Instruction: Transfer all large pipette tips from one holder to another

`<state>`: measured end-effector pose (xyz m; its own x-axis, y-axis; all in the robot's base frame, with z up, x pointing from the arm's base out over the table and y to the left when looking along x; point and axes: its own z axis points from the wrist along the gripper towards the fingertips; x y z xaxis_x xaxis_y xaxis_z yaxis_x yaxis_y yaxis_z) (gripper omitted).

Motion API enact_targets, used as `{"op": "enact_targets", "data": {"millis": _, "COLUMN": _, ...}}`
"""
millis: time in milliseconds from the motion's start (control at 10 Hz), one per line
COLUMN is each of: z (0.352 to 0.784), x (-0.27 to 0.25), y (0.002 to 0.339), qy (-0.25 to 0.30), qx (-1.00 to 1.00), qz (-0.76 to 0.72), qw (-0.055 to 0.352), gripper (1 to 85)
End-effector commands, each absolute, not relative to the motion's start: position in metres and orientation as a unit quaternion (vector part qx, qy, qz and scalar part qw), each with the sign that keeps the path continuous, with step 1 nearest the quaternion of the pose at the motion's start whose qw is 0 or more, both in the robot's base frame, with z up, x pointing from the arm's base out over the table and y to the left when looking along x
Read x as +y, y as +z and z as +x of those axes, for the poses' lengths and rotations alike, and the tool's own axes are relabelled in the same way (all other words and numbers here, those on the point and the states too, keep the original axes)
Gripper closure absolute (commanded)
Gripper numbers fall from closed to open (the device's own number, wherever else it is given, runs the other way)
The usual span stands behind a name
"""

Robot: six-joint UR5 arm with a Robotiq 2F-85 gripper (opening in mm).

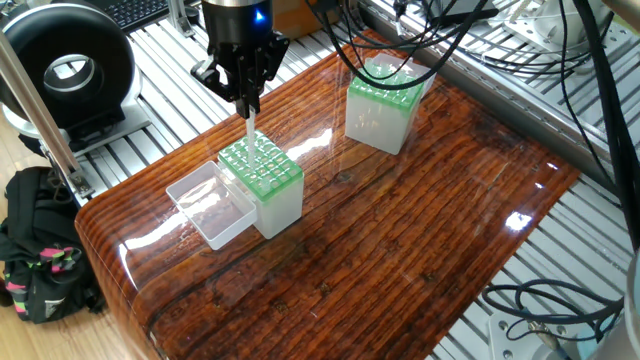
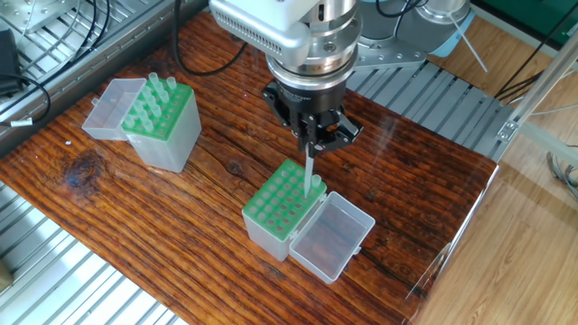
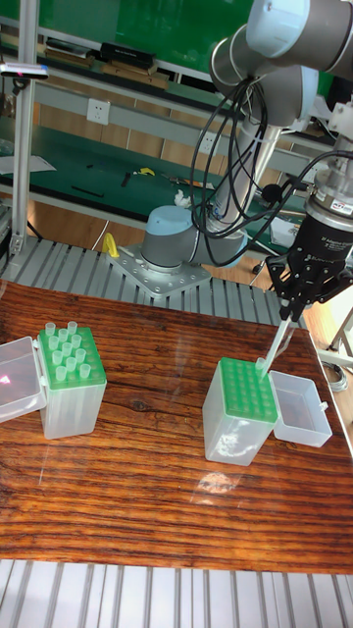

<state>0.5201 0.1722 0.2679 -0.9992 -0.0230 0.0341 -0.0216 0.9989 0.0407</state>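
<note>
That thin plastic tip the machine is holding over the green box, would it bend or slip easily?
Probably light and fairly stiff: the pipette tip hangs straight from the tool with no visible sag. Its smooth, tapered shape might let it slip in a loose grip. Laid on the table, it would likely roll.

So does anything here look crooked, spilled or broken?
Nothing stands out. Both tip boxes stand upright with lids open, and the gripper holds one pipette tip over the near box's corner. It looks tilted in the tall view only.
</note>
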Motion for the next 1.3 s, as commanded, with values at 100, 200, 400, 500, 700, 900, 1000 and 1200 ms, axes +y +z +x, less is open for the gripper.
{"op": "enact_targets", "data": {"millis": 100, "z": 0.531, "x": 0.174, "y": 0.265, "qy": -0.023, "qx": -1.000, "qz": 0.011, "qw": 0.006, "gripper": 84.7}}
{"op": "enact_targets", "data": {"millis": 200, "z": 0.533, "x": 0.175, "y": 0.265, "qy": -0.025, "qx": -1.000, "qz": 0.011, "qw": 0.004, "gripper": 84.7}}
{"op": "enact_targets", "data": {"millis": 400, "z": 0.532, "x": 0.177, "y": 0.264, "qy": -0.027, "qx": -1.000, "qz": 0.012, "qw": 0.006, "gripper": 84.7}}
{"op": "enact_targets", "data": {"millis": 500, "z": 0.531, "x": 0.177, "y": 0.264, "qy": -0.028, "qx": -0.999, "qz": 0.013, "qw": 0.008, "gripper": 84.7}}
{"op": "enact_targets", "data": {"millis": 700, "z": 0.528, "x": 0.178, "y": 0.264, "qy": -0.029, "qx": -0.999, "qz": 0.018, "qw": 0.013, "gripper": 84.3}}
{"op": "enact_targets", "data": {"millis": 900, "z": 0.528, "x": 0.181, "y": 0.264, "qy": -0.035, "qx": -0.999, "qz": 0.025, "qw": 0.013, "gripper": 76.0}}
{"op": "enact_targets", "data": {"millis": 1000, "z": 0.528, "x": 0.182, "y": 0.264, "qy": -0.038, "qx": -0.999, "qz": 0.028, "qw": 0.013, "gripper": 70.3}}
{"op": "enact_targets", "data": {"millis": 1200, "z": 0.527, "x": 0.183, "y": 0.264, "qy": -0.039, "qx": -0.999, "qz": 0.029, "qw": 0.014, "gripper": 64.0}}
